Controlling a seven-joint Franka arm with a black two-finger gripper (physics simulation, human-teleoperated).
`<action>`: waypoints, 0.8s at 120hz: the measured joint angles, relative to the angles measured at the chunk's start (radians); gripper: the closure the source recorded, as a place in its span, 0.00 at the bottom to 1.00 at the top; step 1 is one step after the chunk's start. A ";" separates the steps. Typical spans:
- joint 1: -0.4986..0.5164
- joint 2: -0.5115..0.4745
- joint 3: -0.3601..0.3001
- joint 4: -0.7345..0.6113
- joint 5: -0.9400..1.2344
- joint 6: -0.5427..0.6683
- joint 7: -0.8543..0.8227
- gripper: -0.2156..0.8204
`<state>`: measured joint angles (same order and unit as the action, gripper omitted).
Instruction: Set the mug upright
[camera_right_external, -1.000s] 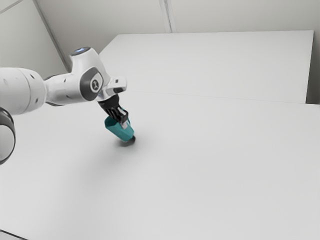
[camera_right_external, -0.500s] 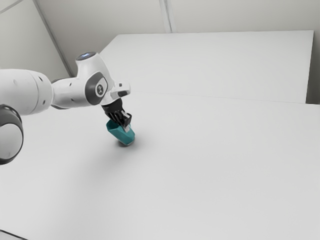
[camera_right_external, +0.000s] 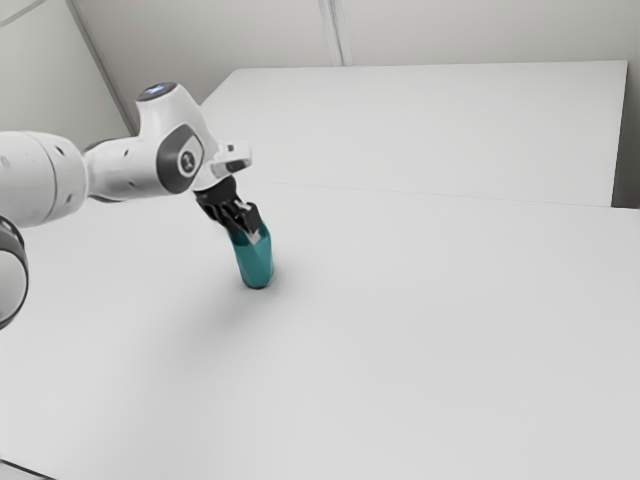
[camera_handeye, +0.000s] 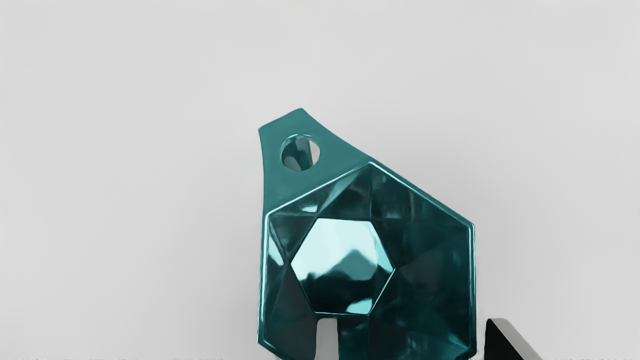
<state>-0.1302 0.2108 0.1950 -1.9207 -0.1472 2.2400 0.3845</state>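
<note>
Tool set wide, one finger inside the mug, one outside; the mug, left of centre in the exterior view, has swung from a marked lean to near upright on the table, apparently nearing compliance.

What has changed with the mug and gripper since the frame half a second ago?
The mug has swung from a steep lean to nearly upright, its mouth end rising. The gripper has risen with it, shifting slightly toward the exterior view's left. Its fingers now stand apart; whether a hold was taken or released, I can't tell. The mug's base stayed at about the same spot.
</note>
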 joint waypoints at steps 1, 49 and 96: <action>0.000 -0.003 0.000 0.001 0.003 0.000 0.000 0.55; -0.011 -0.175 0.000 0.147 0.154 -0.173 -0.005 0.30; -0.010 -0.242 -0.001 0.290 0.243 -0.393 -0.033 0.25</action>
<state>-0.1403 -0.0310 0.1944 -1.6302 0.0957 1.8472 0.3519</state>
